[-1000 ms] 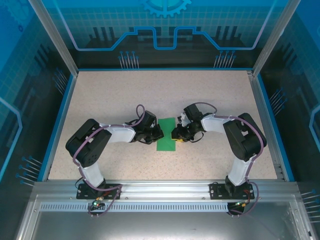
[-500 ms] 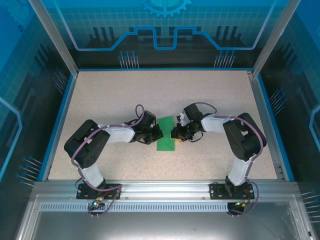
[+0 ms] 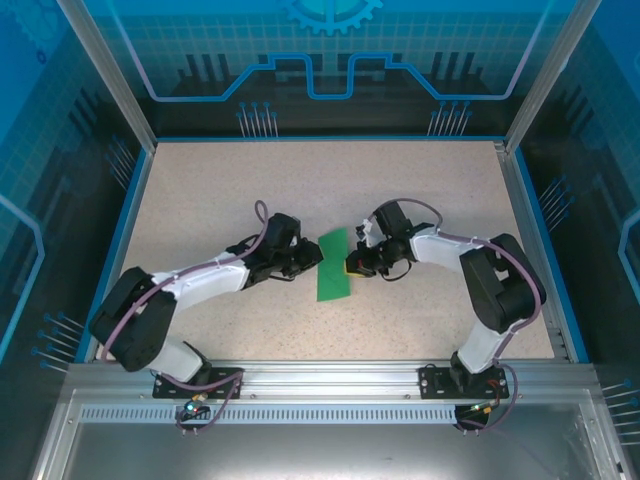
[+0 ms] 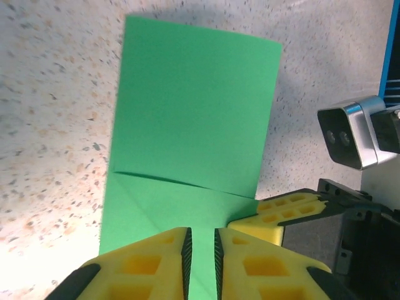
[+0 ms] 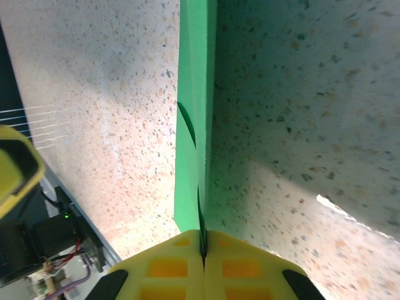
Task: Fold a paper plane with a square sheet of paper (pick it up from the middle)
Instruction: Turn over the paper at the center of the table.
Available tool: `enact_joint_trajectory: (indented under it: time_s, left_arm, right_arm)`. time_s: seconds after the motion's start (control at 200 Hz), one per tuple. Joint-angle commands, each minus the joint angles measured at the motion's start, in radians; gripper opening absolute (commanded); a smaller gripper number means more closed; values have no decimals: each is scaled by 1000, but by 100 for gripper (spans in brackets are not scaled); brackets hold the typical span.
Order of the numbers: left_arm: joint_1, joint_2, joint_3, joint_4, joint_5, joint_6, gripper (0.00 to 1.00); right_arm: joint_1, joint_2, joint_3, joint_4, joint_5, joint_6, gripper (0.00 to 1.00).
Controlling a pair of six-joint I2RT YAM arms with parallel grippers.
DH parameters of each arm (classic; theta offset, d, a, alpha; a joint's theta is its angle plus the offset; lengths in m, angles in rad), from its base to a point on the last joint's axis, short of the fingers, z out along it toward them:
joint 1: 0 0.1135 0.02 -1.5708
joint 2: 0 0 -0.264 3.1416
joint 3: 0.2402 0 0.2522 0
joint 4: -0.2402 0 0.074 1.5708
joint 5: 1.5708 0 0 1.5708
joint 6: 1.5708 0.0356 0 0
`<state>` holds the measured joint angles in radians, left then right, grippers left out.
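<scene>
So the folded green paper sheet (image 3: 335, 266) is sitting about dead centre on the desk (image 3: 250, 190). It's a narrow strip with its long axis running pretty much 12 to 6 in the top view. Both arms are crowded right up on it. From the left claw (image 3: 314, 258) the strip lies at 3 o'clock, and from the right claw (image 3: 351, 267) it lies at 9.

The right claw is the one actually on it. In its wrist cam the fingers are pressed together, with the paper's edge running straight into the seam, so it's pinching the strip's 3 o'clock long edge. That edge looks lifted a bit off the desk.

The left claw has its fingers parted by just a sliver over the 9 o'clock side. As far as I can tell it isn't clamping anything.

My guess is the next fold hinges on that 12–6 centre line, with the right side doing the lifting.
</scene>
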<state>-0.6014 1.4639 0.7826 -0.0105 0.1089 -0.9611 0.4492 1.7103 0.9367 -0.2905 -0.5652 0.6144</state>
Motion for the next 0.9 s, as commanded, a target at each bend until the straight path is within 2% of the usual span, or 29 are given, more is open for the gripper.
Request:
enact_joint_trajectory:
  time_s: [0.0,0.075,0.245,0.365,0.445,0.57,0.695,0.76,0.895]
  left_arm:
    - [0,-79,-32,-95,-99,18,22]
    - [-1,-126,-46,-126,-144,14,24]
    - [1,-220,-86,-177,-239,-6,27]
    - [2,-268,-109,-201,-289,-20,29]
    - [2,-296,-120,-227,-326,-33,30]
    - [3,-345,-142,-270,-389,-58,33]
    - [3,-396,-169,-315,-450,-78,34]
    - [7,-424,-182,-347,-479,-82,35]
    - [29,-489,-208,-406,-503,-73,36]
  right_arm:
    - [6,-83,64,-164,106,-62,3]
    - [21,-132,109,-279,212,-90,3]
    - [99,-191,267,-609,652,-117,3]
    - [175,-192,366,-809,966,-50,3]
    - [227,-176,414,-903,1106,11,4]
    - [309,-105,449,-956,1198,83,7]
    - [377,50,504,-1005,1202,156,8]
    - [410,139,548,-1013,1171,176,9]
    - [463,296,674,-964,1024,156,10]
